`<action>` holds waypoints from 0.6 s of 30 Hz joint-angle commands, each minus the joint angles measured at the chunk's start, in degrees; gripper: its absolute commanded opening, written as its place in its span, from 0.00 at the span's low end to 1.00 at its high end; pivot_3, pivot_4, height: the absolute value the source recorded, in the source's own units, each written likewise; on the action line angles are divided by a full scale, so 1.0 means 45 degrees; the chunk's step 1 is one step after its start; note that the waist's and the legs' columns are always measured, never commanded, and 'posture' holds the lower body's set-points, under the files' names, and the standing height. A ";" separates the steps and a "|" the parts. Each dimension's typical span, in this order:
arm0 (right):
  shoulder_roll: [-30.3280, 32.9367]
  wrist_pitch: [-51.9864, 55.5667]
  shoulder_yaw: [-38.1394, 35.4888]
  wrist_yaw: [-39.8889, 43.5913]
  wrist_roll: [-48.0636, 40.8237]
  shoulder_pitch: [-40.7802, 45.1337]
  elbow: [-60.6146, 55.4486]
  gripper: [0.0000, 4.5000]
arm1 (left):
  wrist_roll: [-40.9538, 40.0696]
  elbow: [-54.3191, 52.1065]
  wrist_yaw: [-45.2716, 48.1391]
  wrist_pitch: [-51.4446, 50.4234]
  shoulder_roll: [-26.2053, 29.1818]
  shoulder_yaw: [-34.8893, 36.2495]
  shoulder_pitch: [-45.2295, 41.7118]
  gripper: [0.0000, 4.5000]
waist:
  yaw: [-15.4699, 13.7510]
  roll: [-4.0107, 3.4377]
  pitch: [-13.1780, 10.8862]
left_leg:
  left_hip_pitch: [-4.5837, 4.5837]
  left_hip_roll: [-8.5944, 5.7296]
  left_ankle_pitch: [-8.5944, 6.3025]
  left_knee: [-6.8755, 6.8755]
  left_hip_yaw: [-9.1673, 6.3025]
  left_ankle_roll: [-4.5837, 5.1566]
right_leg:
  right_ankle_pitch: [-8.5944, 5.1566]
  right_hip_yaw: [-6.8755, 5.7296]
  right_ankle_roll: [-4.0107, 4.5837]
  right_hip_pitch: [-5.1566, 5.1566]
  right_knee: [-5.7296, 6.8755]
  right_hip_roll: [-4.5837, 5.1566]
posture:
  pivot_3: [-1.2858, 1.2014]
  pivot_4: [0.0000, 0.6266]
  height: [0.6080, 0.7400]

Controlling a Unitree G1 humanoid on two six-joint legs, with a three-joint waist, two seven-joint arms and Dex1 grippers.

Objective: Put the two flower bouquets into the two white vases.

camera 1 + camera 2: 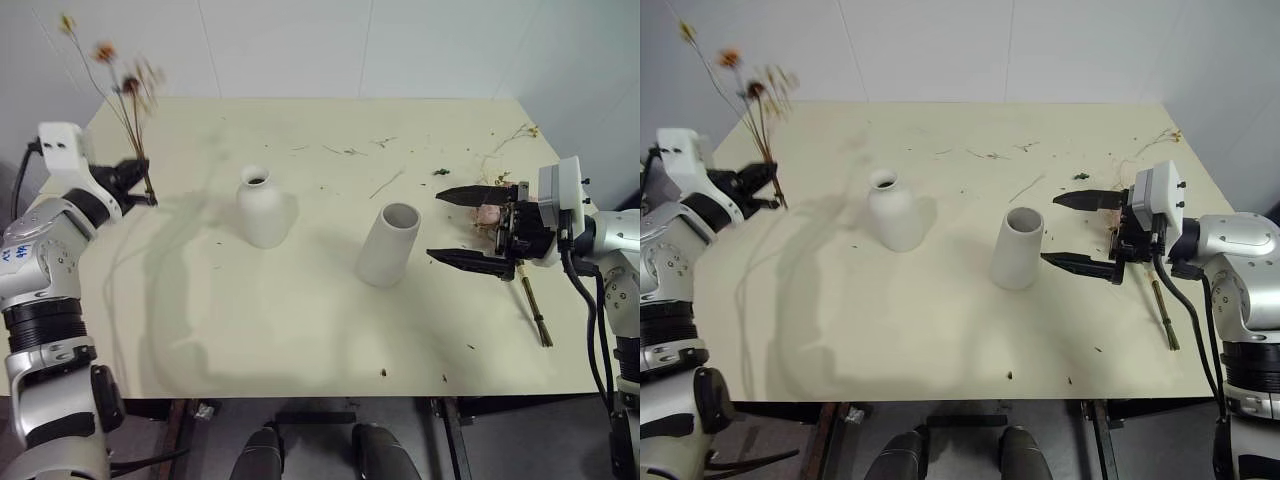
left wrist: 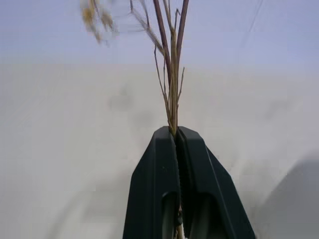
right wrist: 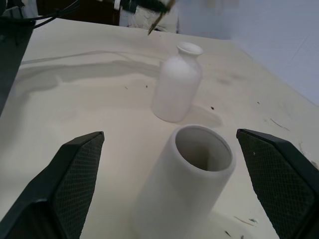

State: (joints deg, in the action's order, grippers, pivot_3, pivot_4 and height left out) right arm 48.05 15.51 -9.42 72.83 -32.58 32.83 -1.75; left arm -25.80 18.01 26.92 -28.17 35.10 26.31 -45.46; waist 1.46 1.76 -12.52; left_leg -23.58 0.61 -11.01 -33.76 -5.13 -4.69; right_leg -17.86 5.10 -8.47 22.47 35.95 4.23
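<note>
Left wrist view: L gripper clamped on sprig stems, raised left of bottle vase. R gripper wide apart, holding nothing, just right of cylinder vase.

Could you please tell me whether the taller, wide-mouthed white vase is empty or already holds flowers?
Empty. The wide-mouthed vase shows a bare interior through its open mouth, with no stems in it.

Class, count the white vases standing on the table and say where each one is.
2. The bottle-shaped vase stands left of centre; the wide-mouthed vase stands right of it, apart, near the open right tool.
</note>
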 commanded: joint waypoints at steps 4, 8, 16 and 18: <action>-0.0090 -0.0476 -0.0532 -0.0765 0.0151 0.0266 0.0052 1.00 | -0.2234 -0.0068 0.1557 0.1370 -0.1816 0.0234 -0.1794 0.01 | 0.0001 0.0002 0.0000 | -0.0022 -0.0003 0.0000 -0.0050 -0.0004 0.0001 | 0.0019 -0.0001 -0.0025 -0.0004 0.0004 -0.0006 | 0.52 0.24 1.00; -0.0165 -0.0478 -0.0603 -0.1112 0.0083 0.0089 -0.0277 1.00 | -0.2769 0.0678 0.3245 0.1743 -0.2676 -0.0346 -0.2257 0.01 | 0.0071 0.0002 0.0001 | -0.0011 -0.0008 -0.0001 -0.0069 0.0009 0.0004 | 0.0028 0.0014 -0.0034 -0.0017 0.0003 -0.0006 | 0.52 0.24 1.00; -0.0159 -0.0337 -0.0975 -0.1885 -0.0118 -0.0615 -0.1124 1.00 | -0.1535 0.3437 0.5704 0.4598 -0.3082 -0.1597 -0.2846 0.01 | 0.0053 0.0002 0.0001 | -0.0011 0.0000 -0.0002 -0.0067 0.0010 0.0008 | 0.0029 0.0022 -0.0032 -0.0010 0.0002 -0.0022 | 0.52 0.24 1.00; -0.0148 -0.0268 -0.1109 -0.2085 -0.0174 -0.0799 -0.1336 1.00 | -0.1303 0.3955 0.5927 0.5291 -0.3132 -0.1674 -0.2826 0.01 | 0.0047 0.0002 0.0001 | -0.0011 0.0000 -0.0003 -0.0064 0.0009 0.0009 | 0.0029 0.0023 -0.0031 -0.0010 0.0001 -0.0022 | 0.52 0.24 1.00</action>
State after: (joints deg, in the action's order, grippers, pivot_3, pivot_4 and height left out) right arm 47.15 14.20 -11.89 64.41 -32.13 29.73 -5.11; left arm -32.66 35.21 52.28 -7.66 20.91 18.92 -56.96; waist 1.68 1.77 -12.51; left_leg -23.63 0.61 -11.02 -34.05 -5.09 -4.65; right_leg -17.73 5.20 -8.62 22.43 35.94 4.13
